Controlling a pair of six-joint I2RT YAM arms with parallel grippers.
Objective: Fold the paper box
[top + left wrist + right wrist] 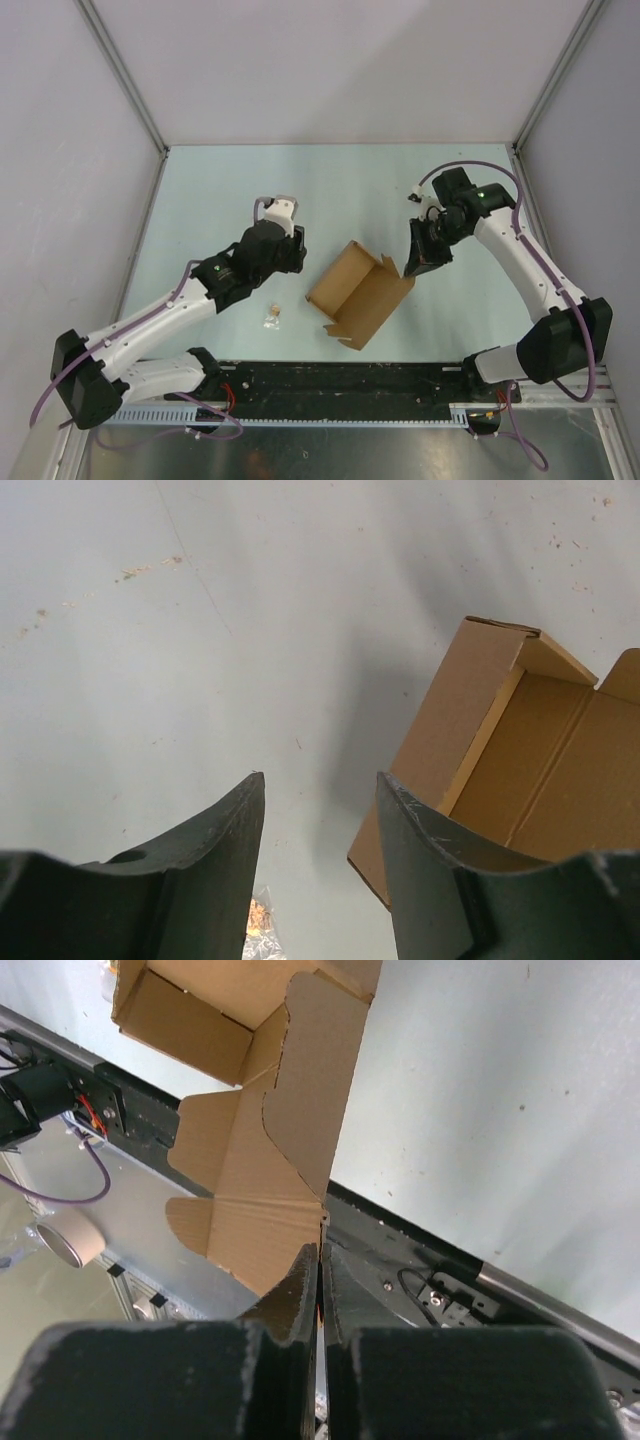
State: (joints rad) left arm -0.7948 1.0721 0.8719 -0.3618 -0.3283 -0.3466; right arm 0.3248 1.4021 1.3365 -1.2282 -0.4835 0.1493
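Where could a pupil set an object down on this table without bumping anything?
The broad far strip of table, bordered by the back wall, the left arm and the right arm, is bare. Crowded: the middle, where the right gripper pinches the paper box, with a small plastic packet beside the left arm.

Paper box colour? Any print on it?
The paper box is plain brown cardboard, no print visible. It shows best in the right wrist view.

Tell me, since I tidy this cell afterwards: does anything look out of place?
A small clear plastic packet lies loose on the table, left of the half-folded paper box and apart from it, like stray debris. Nothing else stands out.
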